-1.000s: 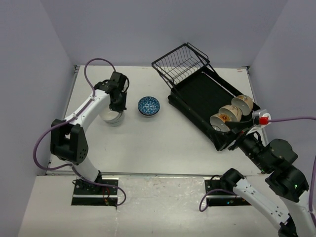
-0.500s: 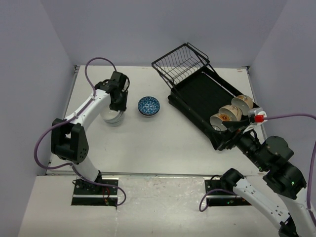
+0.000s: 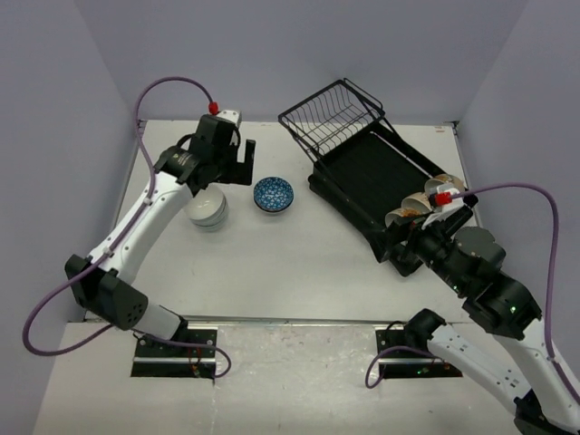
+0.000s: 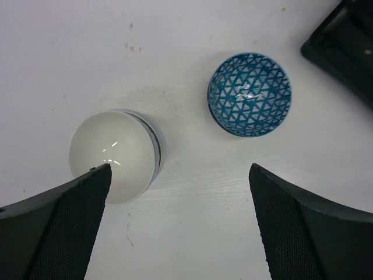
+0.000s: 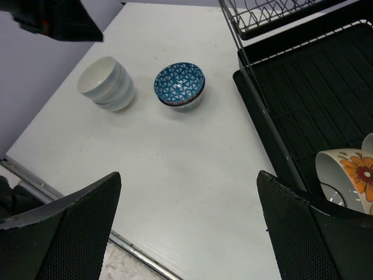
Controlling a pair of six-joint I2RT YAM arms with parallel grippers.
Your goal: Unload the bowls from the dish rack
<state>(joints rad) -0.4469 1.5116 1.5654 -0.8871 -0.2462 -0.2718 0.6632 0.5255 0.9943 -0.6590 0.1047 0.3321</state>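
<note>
Bowl stack [image 4: 113, 154] sits beside blue bowl [image 4: 249, 93]; L pincer [image 4: 179, 175] open.

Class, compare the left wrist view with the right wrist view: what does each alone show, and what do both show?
Only left wrist: the open jaws of the left gripper, looking slantwise at the white bowl stack. Only right wrist: the open right gripper, a flowered bowl in the dish rack, the wire basket. Both: that stack, the blue bowl, a rack corner.
</note>
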